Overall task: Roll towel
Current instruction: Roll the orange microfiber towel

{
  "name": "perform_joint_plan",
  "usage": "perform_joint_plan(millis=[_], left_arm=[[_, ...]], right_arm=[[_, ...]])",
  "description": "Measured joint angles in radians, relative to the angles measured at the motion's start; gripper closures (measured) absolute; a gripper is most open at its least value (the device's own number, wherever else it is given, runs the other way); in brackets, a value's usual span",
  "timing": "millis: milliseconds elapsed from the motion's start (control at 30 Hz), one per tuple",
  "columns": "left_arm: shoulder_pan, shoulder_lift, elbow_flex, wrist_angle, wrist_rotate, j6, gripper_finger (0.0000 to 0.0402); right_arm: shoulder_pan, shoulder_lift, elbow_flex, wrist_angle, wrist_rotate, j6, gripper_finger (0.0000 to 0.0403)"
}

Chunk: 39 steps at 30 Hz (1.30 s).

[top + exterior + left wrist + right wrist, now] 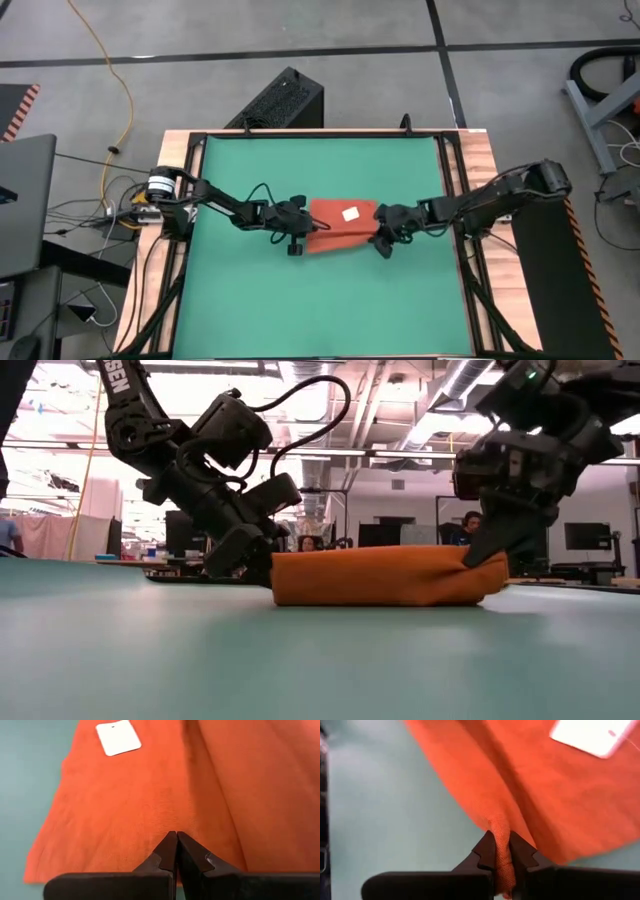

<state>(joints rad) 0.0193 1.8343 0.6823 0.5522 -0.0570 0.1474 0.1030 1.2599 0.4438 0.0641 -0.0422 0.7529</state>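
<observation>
While both ends of the towel [340, 226] are pinched, the main risk is judged to be uneven pulling, noted left to right

Left tool [297, 232]: seen at the towel's left edge, low over the green mat [250, 300]. In the left wrist view its fingers [167, 851] are pressed fully together at the cloth's border; no fold is visible between them, so whether any fabric is actually caught cannot be told. If nothing is held, this end would be left behind once the roll is started, and a skewed, cone-shaped roll would be produced.

Towel: lying near the middle of the mat, folded or partly rolled into a low, flat bundle, with the white tag [351, 213] on top. In the low view the bundle [375, 577] rests on the mat, its right end lifted slightly.

Right tool [384, 240]: closed narrowly on a gathered pinch of cloth at the towel's right edge, clearly seen between the fingers [487, 851] in the right wrist view. Only a thin ridge is gripped; a slip is thought likely if it is tugged sideways, and the layers underneath could be dragged apart rather than rolled
</observation>
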Motion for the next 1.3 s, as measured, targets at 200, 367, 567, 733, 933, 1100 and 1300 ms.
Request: perform_joint_plan(millis=[200,367,567,733,933,1100,1300], left_arm=[[0.000,0.000,0.000,-0.005,0.000,-0.001,0.0402],[0.000,0.000,0.001,-0.010,-0.001,0.002,0.0402],[0.000,0.000,0.001,-0.011,-0.001,0.006,0.0401],[0.000,0.000,0.002,-0.014,0.000,0.006,0.0402],[0.000,0.000,0.002,-0.014,-0.001,0.043,0.0401],[0.000,0.000,0.002,-0.014,-0.004,0.086,0.0402],[0.000,0.000,0.002,-0.011,-0.007,0.109,0.0402]], right_arm=[[-0.062,0.006,0.000,-0.037,-0.040,0.119,0.0367],[-0.097,-0.005,0.002,-0.023,-0.073,0.174,0.0367],[-0.172,0.006,0.002,-0.052,-0.148,0.204,0.0367],[-0.225,0.005,0.002,-0.069,-0.174,0.219,0.0367],[-0.257,0.005,0.002,-0.036,-0.176,0.210,0.0367],[-0.257,0.005,0.002,-0.004,-0.193,0.192,0.0367],[-0.261,0.005,0.002,-0.005,-0.193,0.181,0.0367]])
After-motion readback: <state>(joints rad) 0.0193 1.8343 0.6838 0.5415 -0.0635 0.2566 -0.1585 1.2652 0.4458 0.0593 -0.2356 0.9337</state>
